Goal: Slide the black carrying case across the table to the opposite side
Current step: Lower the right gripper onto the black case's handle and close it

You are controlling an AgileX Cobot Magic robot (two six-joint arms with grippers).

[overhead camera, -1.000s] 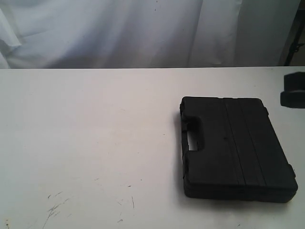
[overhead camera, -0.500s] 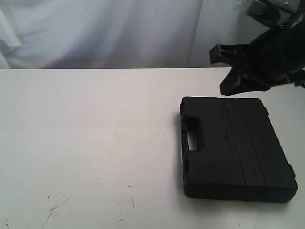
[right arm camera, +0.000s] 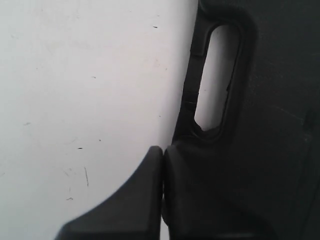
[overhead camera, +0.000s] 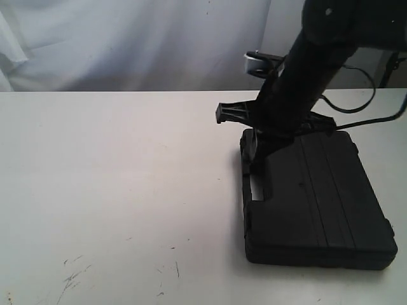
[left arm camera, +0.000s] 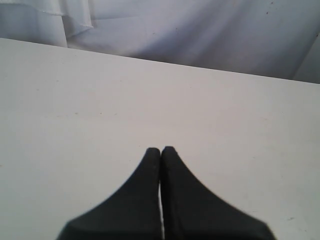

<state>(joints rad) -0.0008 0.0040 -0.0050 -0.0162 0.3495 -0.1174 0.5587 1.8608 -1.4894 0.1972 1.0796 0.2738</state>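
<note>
The left gripper [left arm camera: 160,150] is clenched on nothing above the bare white table [overhead camera: 114,178], while the right gripper [right arm camera: 162,149], likewise clenched and empty, is positioned at the handle side of the black case [overhead camera: 318,197], which lies flat near the table's right edge.

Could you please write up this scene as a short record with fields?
case: black carrying case, flat on the table, right side of exterior view, handle facing left
right gripper: fingers shut, tips at the case's handle-side edge; contact unclear
left gripper: fingers shut, above bare table
backdrop: white cloth
</note>
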